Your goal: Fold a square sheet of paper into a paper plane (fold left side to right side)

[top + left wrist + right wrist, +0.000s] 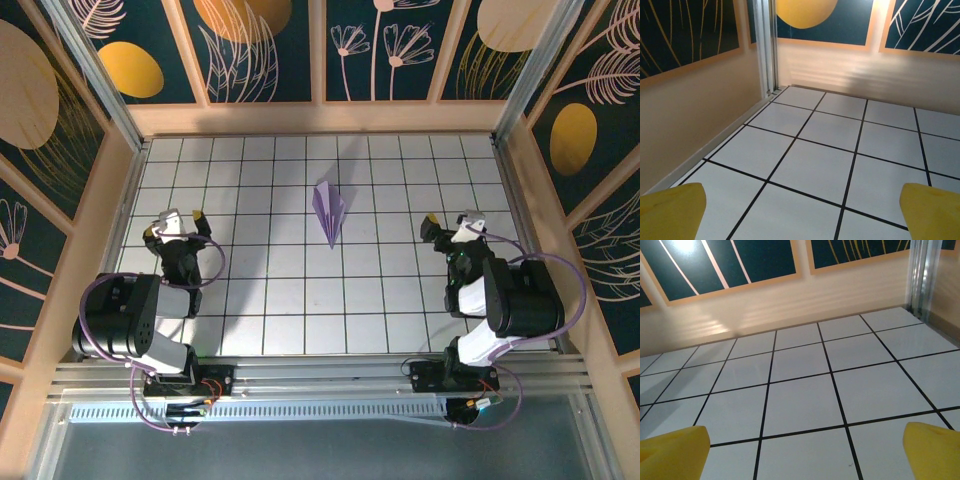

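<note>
From where I stand, the folding looks finished. One paper plane (329, 210) lies flat on the white gridded worktop (260, 300), near its middle and a little toward the far wall. It is a slim lavender dart with its point aimed back at the arms and a crease running down its length. I see no unfolded square sheet, so I take this to be the same paper, already worked into shape.

Both arms sit low at the near side, well apart from the plane. The left arm (135, 320) is on one flank and the right arm (510, 300) on the other. The left fingers (670, 212) are spread wide with nothing between them, only bare tile below. The right fingers (670, 450) are just as wide and just as empty.

My guess is that little remains to be done. If a crease needs pressing, one arm would have to reach in to the centre and come down gently, because paper this thin will skate across smooth tile.

The count is one plane, two arms and two yellow-tipped fingers on each.
</note>
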